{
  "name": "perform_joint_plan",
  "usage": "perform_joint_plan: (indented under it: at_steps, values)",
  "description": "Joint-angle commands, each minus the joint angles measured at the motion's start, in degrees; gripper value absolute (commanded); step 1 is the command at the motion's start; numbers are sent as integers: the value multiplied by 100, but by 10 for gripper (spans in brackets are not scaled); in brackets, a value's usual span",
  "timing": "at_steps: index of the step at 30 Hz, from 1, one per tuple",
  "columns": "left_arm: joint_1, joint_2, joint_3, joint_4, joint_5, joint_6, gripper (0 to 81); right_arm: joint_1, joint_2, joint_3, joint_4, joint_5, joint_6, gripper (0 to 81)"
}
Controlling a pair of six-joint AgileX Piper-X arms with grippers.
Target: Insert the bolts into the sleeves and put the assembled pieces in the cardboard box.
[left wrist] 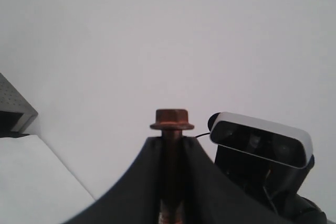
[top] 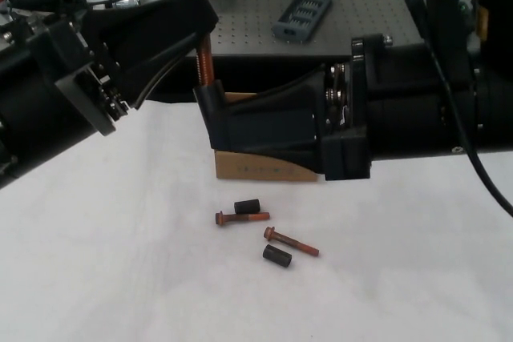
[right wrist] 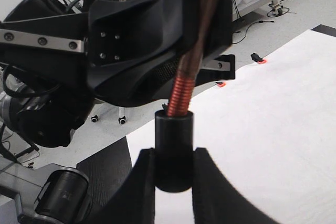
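While the left gripper is clamped on a copper bolt, head up, and the right gripper pinches a black sleeve above the cardboard box, I judge insertion barely begun. Next move: bring the tilted bolt onto the bore axis, then push down. The right wrist view shows the threaded tip at the sleeve's mouth; the high view adds loose bolts and loose sleeves on the table, near of the box.

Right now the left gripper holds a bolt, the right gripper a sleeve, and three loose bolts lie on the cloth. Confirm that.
Not three: the high view shows two loose bolts on the cloth. The left gripper holds a bolt, the right gripper a sleeve.
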Motion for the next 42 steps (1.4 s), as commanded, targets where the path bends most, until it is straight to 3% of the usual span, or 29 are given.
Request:
perform_joint_plan:
  at_steps: [1, 10, 28, 32, 42]
  values:
    - [-7, -74, -16, -121, 92, -69, 6, -113, -23, -29, -211, 162, 33, 27]
    - [-7, -74, -16, -123, 92, -30, 6, -472, -50, -29, -211, 162, 150, 27]
    - [-7, -74, -16, 984, 837, 489, 6, -477, -62, -29, 94, -674, -142, 27]
    - [-7, -74, -16, 1228, 1190, 756, 6, -477, -62, -29, 360, -674, -296, 27]
    - [-7, -74, -16, 1776, 1293, 1700, 6, -477, -62, -29, 377, -674, -296, 27]
